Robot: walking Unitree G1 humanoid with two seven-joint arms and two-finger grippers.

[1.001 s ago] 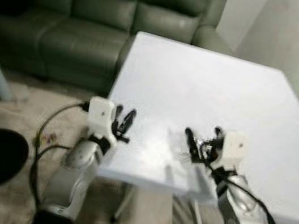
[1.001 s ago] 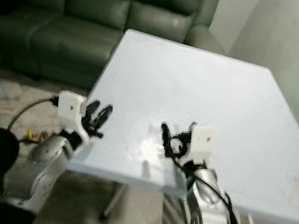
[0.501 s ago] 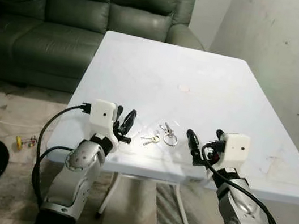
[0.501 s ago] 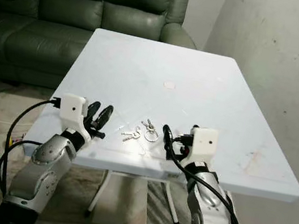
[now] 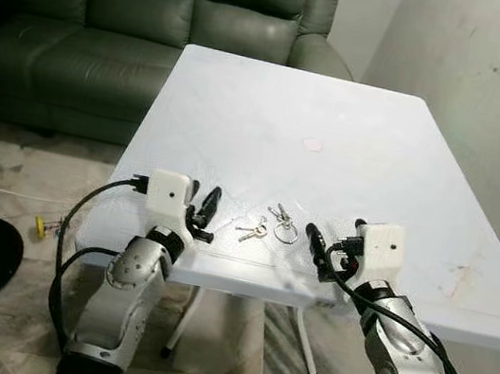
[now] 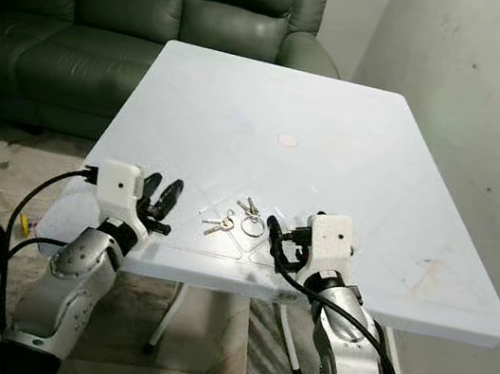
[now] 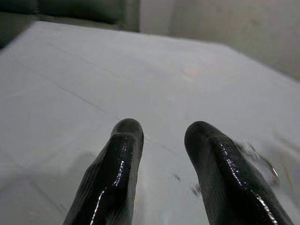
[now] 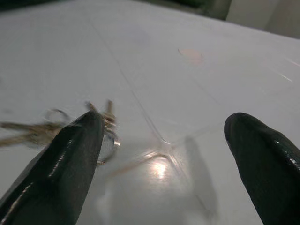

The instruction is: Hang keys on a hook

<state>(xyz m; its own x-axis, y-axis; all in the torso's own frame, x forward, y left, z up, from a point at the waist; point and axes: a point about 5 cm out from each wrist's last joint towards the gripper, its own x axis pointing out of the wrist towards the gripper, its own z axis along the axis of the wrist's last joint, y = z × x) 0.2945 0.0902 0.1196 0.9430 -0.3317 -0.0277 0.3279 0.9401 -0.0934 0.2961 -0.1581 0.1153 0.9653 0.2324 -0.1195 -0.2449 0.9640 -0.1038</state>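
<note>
- The left gripper (image 5: pixel 205 208), its two black fingers a little apart with nothing between them, sits over the near left edge of the white rectangular plastic table (image 5: pixel 354 137), about where it was half a second ago.
- The right gripper (image 6: pixel 276 240) is spread wide with nothing in it, near the front edge; against the earlier frame it now lies closer to the keys, just right of them.
- A second ago the picture was blurred and swung left; it is sharp now, and the camera sits a touch further back than half a second ago.
- The small bunch of silver metal keys (image 5: pixel 267 226) lies flat on the table between the two grippers, touching neither: a round split ring on the right, two keys fanned left, two behind.
- A small pale pink round spot (image 5: pixel 312 144) marks the tabletop further back.
- The dark green leather sofa (image 5: pixel 115 20) stands behind the table.
</note>
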